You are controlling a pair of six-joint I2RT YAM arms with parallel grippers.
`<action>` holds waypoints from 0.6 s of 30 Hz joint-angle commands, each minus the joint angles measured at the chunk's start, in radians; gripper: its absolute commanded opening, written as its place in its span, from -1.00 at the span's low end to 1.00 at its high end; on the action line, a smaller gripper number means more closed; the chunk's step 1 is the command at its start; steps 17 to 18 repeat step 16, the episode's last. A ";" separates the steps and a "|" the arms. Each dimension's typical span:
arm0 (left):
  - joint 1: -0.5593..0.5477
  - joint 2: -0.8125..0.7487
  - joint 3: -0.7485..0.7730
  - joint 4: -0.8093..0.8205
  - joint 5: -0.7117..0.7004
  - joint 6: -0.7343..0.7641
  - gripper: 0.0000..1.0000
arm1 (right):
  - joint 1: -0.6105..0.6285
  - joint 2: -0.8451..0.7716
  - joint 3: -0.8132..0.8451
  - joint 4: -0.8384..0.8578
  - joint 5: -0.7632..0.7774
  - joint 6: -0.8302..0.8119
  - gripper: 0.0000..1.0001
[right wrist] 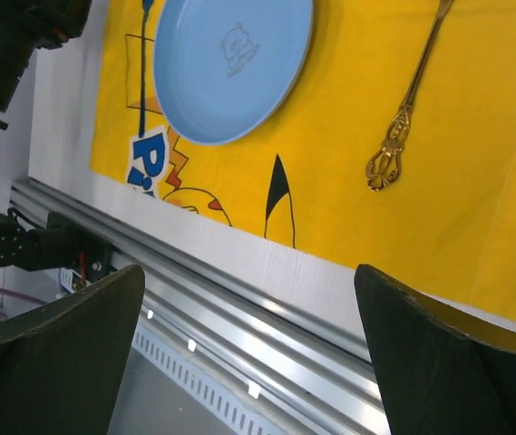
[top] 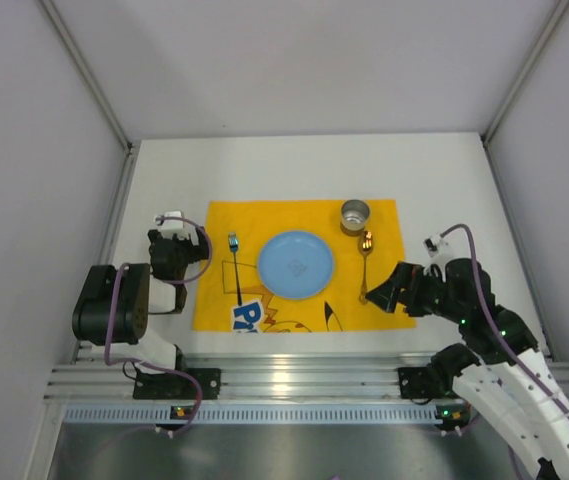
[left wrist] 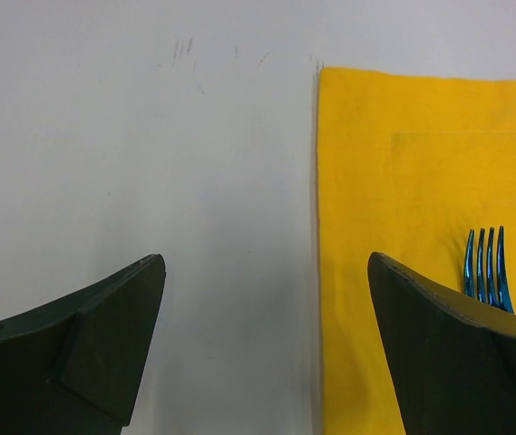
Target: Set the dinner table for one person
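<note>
On the white dinner table [top: 444, 190] lies a yellow cartoon mat [top: 294, 225]. On it sit a light blue plate [top: 295, 264], a blue fork [top: 233, 262] to its left, a gold spoon [top: 364, 262] to its right and a small metal cup [top: 355, 215] at the far right. My left gripper [top: 169, 222] is open and empty over bare table beside the mat's left edge [left wrist: 319, 227]; the fork's tines [left wrist: 486, 263] show by its right finger. My right gripper [top: 386, 290] is open and empty at the mat's near right corner, over its right edge.
A ribbed aluminium rail [top: 294, 375] runs along the table's near edge and also shows in the right wrist view [right wrist: 239, 335]. Grey walls enclose the table on the left, right and back. The left arm's base [top: 114, 305] stands at the near left.
</note>
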 commanded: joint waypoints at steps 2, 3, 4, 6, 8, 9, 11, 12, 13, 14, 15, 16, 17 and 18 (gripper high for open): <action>0.001 -0.014 0.022 0.066 0.018 -0.010 0.97 | 0.011 -0.126 -0.014 0.061 -0.090 0.014 0.99; 0.001 -0.017 0.022 0.066 0.016 -0.010 0.97 | 0.011 -0.141 -0.017 0.058 -0.092 0.017 1.00; 0.001 -0.014 0.022 0.066 0.016 -0.010 0.97 | 0.012 -0.152 -0.015 0.051 -0.095 0.017 1.00; 0.001 -0.016 0.022 0.066 0.016 -0.010 0.97 | 0.011 -0.174 -0.006 0.029 -0.084 0.007 0.99; -0.001 -0.016 0.022 0.068 0.016 -0.010 0.97 | 0.011 -0.178 0.011 0.011 -0.069 -0.015 0.99; 0.001 -0.014 0.022 0.066 0.016 -0.010 0.97 | 0.011 -0.175 0.018 0.009 -0.067 -0.021 1.00; 0.001 -0.016 0.022 0.068 0.016 -0.010 0.97 | 0.012 -0.163 0.037 0.006 -0.069 -0.030 0.99; -0.001 -0.016 0.022 0.066 0.016 -0.010 0.97 | 0.011 -0.158 0.047 0.004 -0.069 -0.033 0.99; 0.001 -0.016 0.022 0.066 0.016 -0.010 0.97 | 0.011 -0.142 0.063 0.007 -0.067 -0.038 0.99; 0.001 -0.014 0.022 0.066 0.016 -0.010 0.97 | 0.011 -0.128 0.072 0.006 -0.056 -0.045 1.00; 0.001 -0.016 0.022 0.066 0.016 -0.010 0.97 | 0.011 -0.117 0.092 0.006 -0.055 -0.061 0.99; 0.001 -0.016 0.022 0.066 0.016 -0.010 0.97 | 0.011 -0.088 0.104 0.006 -0.050 -0.097 0.99; 0.001 -0.016 0.022 0.066 0.016 -0.010 0.97 | 0.011 -0.088 0.104 0.006 -0.050 -0.097 0.99; 0.001 -0.016 0.022 0.066 0.016 -0.010 0.97 | 0.011 -0.088 0.104 0.006 -0.050 -0.097 0.99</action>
